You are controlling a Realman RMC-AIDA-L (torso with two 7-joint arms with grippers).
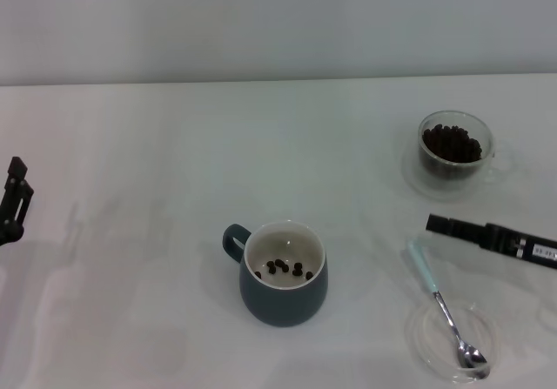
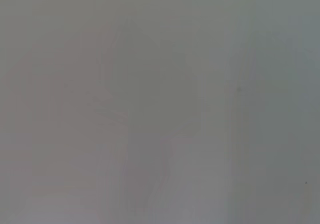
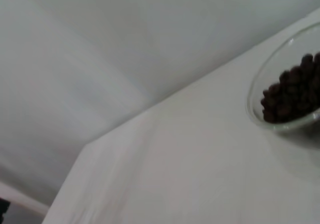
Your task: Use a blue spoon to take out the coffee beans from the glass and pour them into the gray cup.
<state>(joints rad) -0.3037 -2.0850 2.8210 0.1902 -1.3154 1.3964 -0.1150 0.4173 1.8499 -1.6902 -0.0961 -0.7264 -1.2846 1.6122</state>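
Note:
The gray cup (image 1: 284, 278) stands at the middle front of the table with a few coffee beans (image 1: 283, 268) on its creamy bottom. At the far right, the glass (image 1: 453, 151) holds a heap of coffee beans (image 1: 451, 143); the right wrist view shows this glass (image 3: 280, 121) and its beans (image 3: 294, 89) close up. The blue spoon (image 1: 440, 305) lies free at the front right, its metal bowl resting in a clear saucer (image 1: 424, 340). My right gripper (image 1: 439, 225) hovers between glass and spoon, holding nothing. My left gripper (image 1: 13, 199) is parked at the left edge.
The white table (image 1: 157, 145) ends at a pale back wall. The left wrist view shows only a bare pale surface. The table's far edge (image 3: 150, 108) appears in the right wrist view.

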